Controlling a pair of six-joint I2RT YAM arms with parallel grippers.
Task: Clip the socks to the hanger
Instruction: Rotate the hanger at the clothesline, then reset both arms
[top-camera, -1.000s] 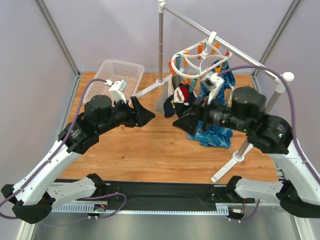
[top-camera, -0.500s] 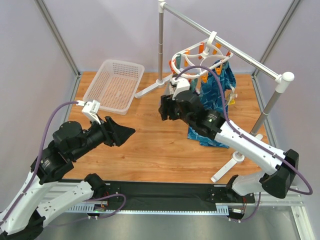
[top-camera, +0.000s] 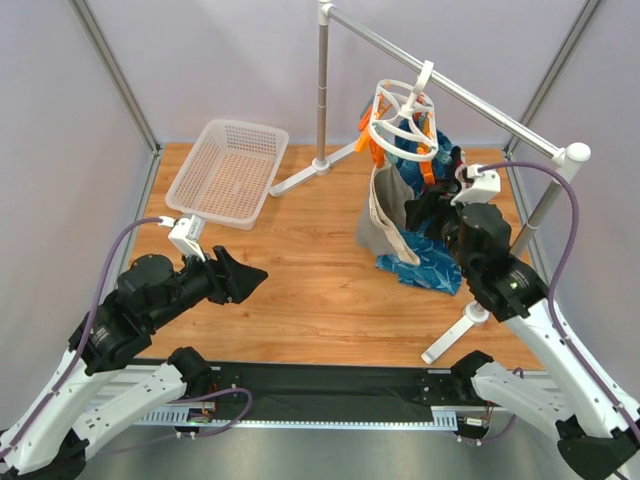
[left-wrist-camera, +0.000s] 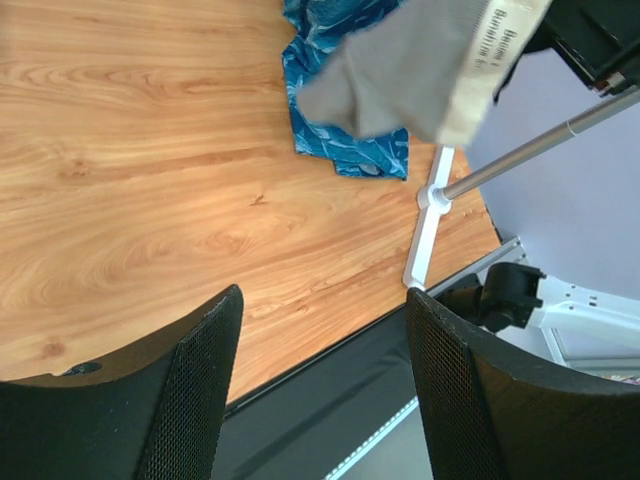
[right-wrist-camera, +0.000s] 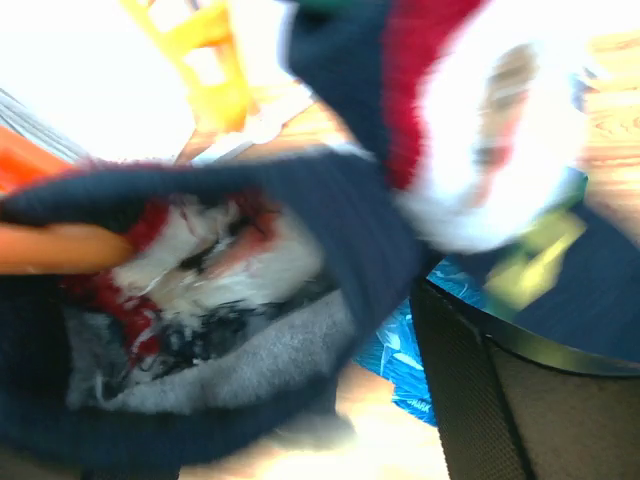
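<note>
Two arms, right one nearer | hanger (top-camera: 405, 112) hooked on rail (top-camera: 480, 105), tilted | navy sock (right-wrist-camera: 350, 230) just ahead of right end effector (top-camera: 425, 208), beside orange peg (right-wrist-camera: 50, 245), long axis seemingly hanging down | right forearm raised, wrist aimed at rings; jaw wide | left end effector (left-wrist-camera: 322, 310) wide, empty, low over counter (left-wrist-camera: 150, 150), well apart.

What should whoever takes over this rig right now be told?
Left gripper: open, empty, over bare table.
Right gripper: close against the socks under the hanger; open.
Hanger hooked on the rail; grey sock dangles from it; navy sock beside an orange peg.
Done: grey sock is up.
Left: confirm the navy sock is pegged, and clip it if not.
</note>
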